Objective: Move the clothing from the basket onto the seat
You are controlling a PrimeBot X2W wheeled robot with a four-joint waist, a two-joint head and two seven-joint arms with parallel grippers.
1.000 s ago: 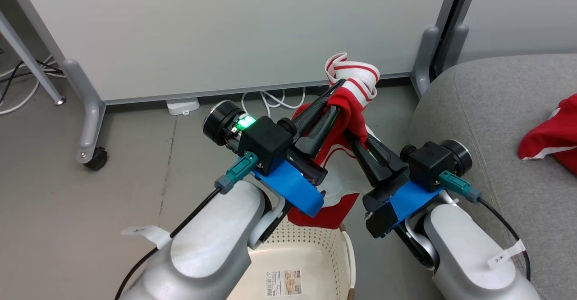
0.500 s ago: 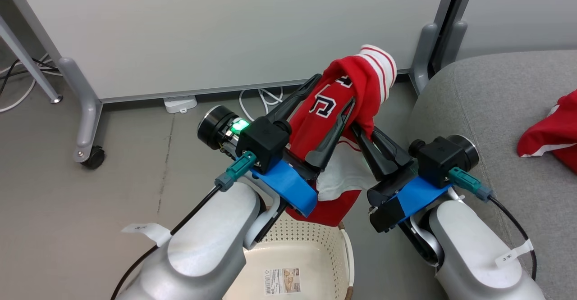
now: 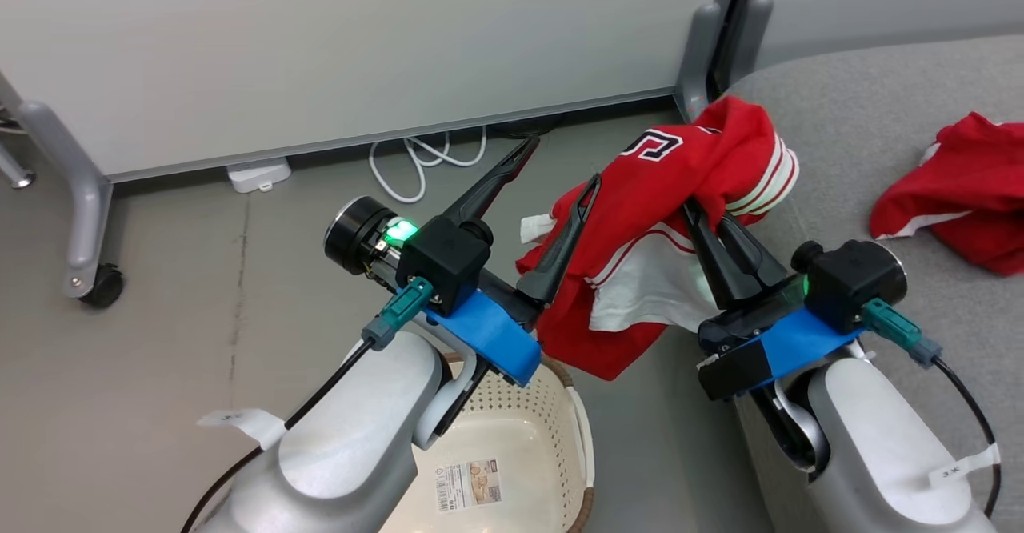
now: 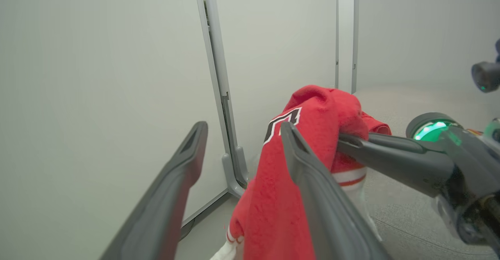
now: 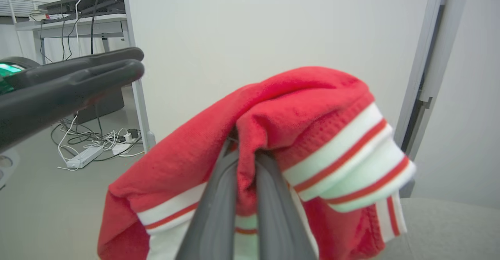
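Note:
My right gripper (image 3: pixel 694 211) is shut on a red garment (image 3: pixel 664 189) with white trim and black-and-white lettering, holding it in the air just left of the grey seat (image 3: pixel 864 101). The right wrist view has the cloth (image 5: pixel 312 104) bunched over the closed right gripper (image 5: pixel 244 150). My left gripper (image 3: pixel 562 163) stands open beside it with nothing between its fingers; the garment (image 4: pixel 312 107) hangs past the outer side of one finger (image 4: pixel 304 166). A second red garment (image 3: pixel 960 189) lies on the seat. The cream basket (image 3: pixel 512 429) sits on the floor under my left arm.
White partition panels (image 3: pixel 360 45) on grey legs with a castor (image 3: pixel 102 285) stand behind. A power strip (image 3: pixel 258 174) and a coiled white cable (image 3: pixel 424 157) lie on the floor at the panel's foot. Grey floor stretches out to the left.
My left gripper has opened and let go of the garment. The right gripper has carried it rightward toward the seat. The head camera has turned to the right.

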